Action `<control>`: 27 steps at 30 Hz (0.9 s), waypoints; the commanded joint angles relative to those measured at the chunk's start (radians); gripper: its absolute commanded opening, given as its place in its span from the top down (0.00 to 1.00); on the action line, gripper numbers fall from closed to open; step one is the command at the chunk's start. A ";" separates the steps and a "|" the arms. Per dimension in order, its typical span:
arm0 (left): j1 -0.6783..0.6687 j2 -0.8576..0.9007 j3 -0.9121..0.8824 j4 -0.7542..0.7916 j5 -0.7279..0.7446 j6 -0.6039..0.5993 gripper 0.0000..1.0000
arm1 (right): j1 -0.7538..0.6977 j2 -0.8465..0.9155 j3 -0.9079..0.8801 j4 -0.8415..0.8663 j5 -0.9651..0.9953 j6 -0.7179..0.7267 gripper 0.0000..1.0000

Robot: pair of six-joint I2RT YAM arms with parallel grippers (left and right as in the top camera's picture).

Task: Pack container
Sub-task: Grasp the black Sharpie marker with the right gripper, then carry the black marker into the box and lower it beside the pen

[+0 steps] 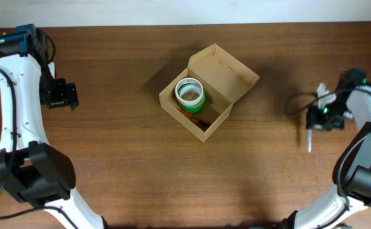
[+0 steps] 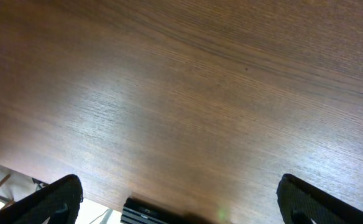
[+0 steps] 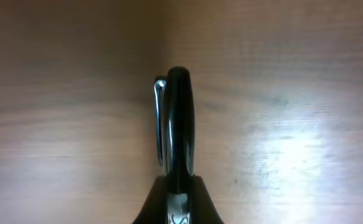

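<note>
One wooden table [image 1: 109,159]: container [image 1: 227,70], pen [image 3: 180,118]

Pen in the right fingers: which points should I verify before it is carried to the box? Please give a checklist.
1. Right fingers shut on the pen: ok.
2. Pen lifted off the table: cannot tell.
3. Container lid open: ok.
4. Free room inside beside the green tape roll: cannot tell.
5. Left fingers open, far from the container: ok.
</note>
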 commanded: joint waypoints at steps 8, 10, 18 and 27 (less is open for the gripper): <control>0.007 -0.004 -0.005 0.000 -0.008 0.015 0.00 | 0.282 -0.103 0.784 -0.356 -0.113 0.094 0.96; 0.007 -0.004 -0.005 0.000 -0.008 0.015 0.00 | 0.372 -0.103 0.928 -0.377 -0.098 0.094 0.96; 0.007 -0.004 -0.005 0.000 -0.008 0.015 0.00 | 0.809 -0.072 1.074 -0.346 0.147 0.125 0.96; 0.007 -0.004 -0.005 -0.001 -0.008 0.015 0.00 | 0.971 0.140 0.910 -0.361 0.153 0.187 0.97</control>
